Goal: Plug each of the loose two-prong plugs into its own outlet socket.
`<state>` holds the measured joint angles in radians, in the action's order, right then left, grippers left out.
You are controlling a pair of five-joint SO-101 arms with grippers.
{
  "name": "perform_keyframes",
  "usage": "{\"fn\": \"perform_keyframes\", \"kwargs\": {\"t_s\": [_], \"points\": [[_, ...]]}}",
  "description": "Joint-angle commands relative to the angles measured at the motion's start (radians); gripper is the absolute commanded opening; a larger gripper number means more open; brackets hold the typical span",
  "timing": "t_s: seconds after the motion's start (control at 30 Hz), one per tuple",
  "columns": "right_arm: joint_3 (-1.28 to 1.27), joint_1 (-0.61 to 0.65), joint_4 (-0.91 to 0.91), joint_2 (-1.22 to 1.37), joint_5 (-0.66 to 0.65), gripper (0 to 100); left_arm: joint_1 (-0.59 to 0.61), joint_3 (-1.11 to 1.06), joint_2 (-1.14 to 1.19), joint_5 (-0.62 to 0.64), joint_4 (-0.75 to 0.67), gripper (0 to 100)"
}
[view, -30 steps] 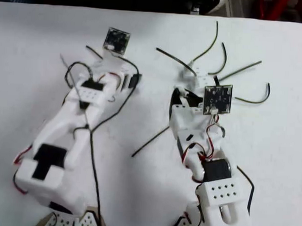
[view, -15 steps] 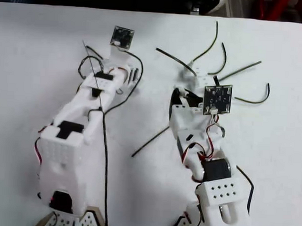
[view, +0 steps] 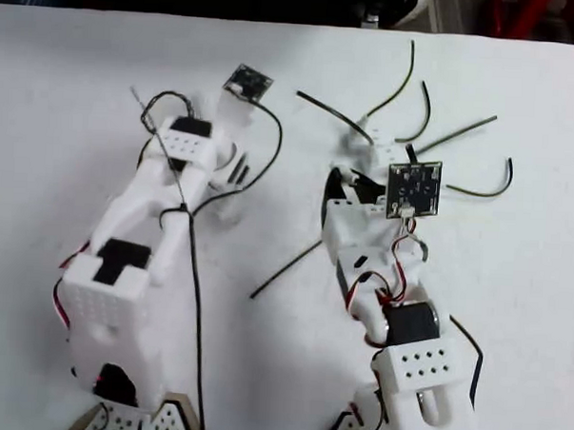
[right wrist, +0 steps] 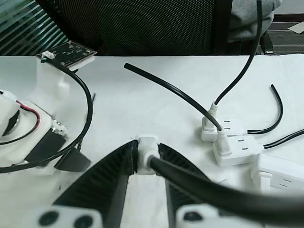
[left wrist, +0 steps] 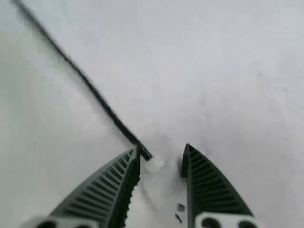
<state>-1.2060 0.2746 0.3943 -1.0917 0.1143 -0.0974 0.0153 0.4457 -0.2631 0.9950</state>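
Note:
My left gripper [left wrist: 160, 151] is open just above the white table, with a small white two-prong plug [left wrist: 153, 164] lying between its fingers, close to one of them. The plug's thin black cable [left wrist: 80, 76] runs away across the table. From above, this gripper [view: 237, 168] points down left of centre. My right gripper [right wrist: 147, 145] is shut on a white plug [right wrist: 145, 148] whose thick black cable [right wrist: 209, 190] trails back past the camera. White outlet sockets [right wrist: 235, 148] lie beyond it with plugs in them. In the high view the right gripper [view: 344, 184] sits just short of the outlets [view: 366, 147].
Several black cables [view: 462, 135] fan out from the outlets toward the table's far right. One loose cable [view: 285, 264] lies diagonally between the arms. The left arm [right wrist: 28, 128] stands close beside the right gripper. A dark chair back [right wrist: 142, 28] rises behind the table's far edge.
The left arm has swung its wrist to the right and drawn its gripper slightly back toward the near side. The right arm has not moved.

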Motion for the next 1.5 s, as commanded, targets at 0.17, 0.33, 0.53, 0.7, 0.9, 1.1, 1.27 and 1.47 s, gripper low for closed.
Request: {"fn": "perform_keyframes", "kwargs": {"t_s": [0.17,0.33,0.53,0.7,0.9,1.1,1.27,1.47], "points": [[0.011,-0.004,-0.010,-0.008,0.002,1.7,0.016,0.031,-0.186,-0.003,0.311,18],[0.005,-0.004,-0.010,-0.008,0.002,1.7,0.065,0.029,-0.318,-0.003,0.428,34],[0.003,-0.004,-0.010,-0.008,0.002,1.7,0.047,-0.044,-0.371,-0.189,0.453,31],[0.002,-0.004,-0.010,-0.008,0.002,1.7,0.015,-0.199,-0.367,-0.221,0.330,29],[0.002,-0.004,-0.012,-0.008,0.002,1.7,0.018,-0.324,-0.364,-0.221,0.152,33],[0.002,-0.004,-0.012,-0.008,0.002,1.7,0.019,-0.216,-0.179,-0.218,0.126,33],[0.002,-0.004,-0.012,-0.008,0.002,1.7,0.041,0.048,0.028,-0.216,0.288,33],[0.002,-0.004,-0.012,-0.008,0.002,1.7,0.153,0.348,0.223,-0.221,0.425,28]]}}
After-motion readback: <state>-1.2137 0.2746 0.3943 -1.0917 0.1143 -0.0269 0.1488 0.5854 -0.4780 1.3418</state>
